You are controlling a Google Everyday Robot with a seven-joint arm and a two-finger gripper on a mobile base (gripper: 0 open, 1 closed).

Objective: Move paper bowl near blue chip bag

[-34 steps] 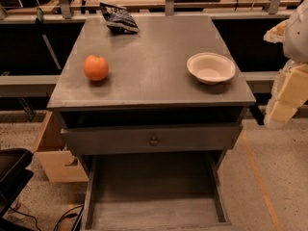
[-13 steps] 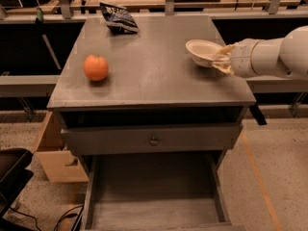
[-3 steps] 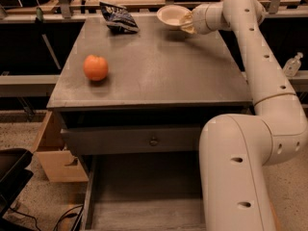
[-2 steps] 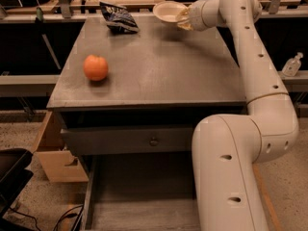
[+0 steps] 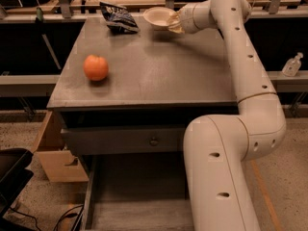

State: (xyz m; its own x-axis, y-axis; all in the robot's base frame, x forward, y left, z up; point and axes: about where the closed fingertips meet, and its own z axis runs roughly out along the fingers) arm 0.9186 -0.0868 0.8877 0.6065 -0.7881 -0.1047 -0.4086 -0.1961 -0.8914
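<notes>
The off-white paper bowl (image 5: 158, 17) hangs just above the far edge of the grey table (image 5: 159, 76), held by its right rim in my gripper (image 5: 173, 23), which is shut on it. The crumpled dark blue chip bag (image 5: 118, 18) lies at the table's far left corner, a short gap to the left of the bowl. My white arm reaches over the table's right side from the front.
An orange fruit (image 5: 96, 67) sits on the table's left part. An open drawer (image 5: 137, 196) juts out low in front. A cardboard box (image 5: 55, 155) stands on the floor at the left. A clear bottle (image 5: 292, 64) stands on a shelf at the right.
My gripper took hold of the bowl at the table's right side and carried it to the far edge, then leftward toward the chip bag. The orange and bag have not moved.
</notes>
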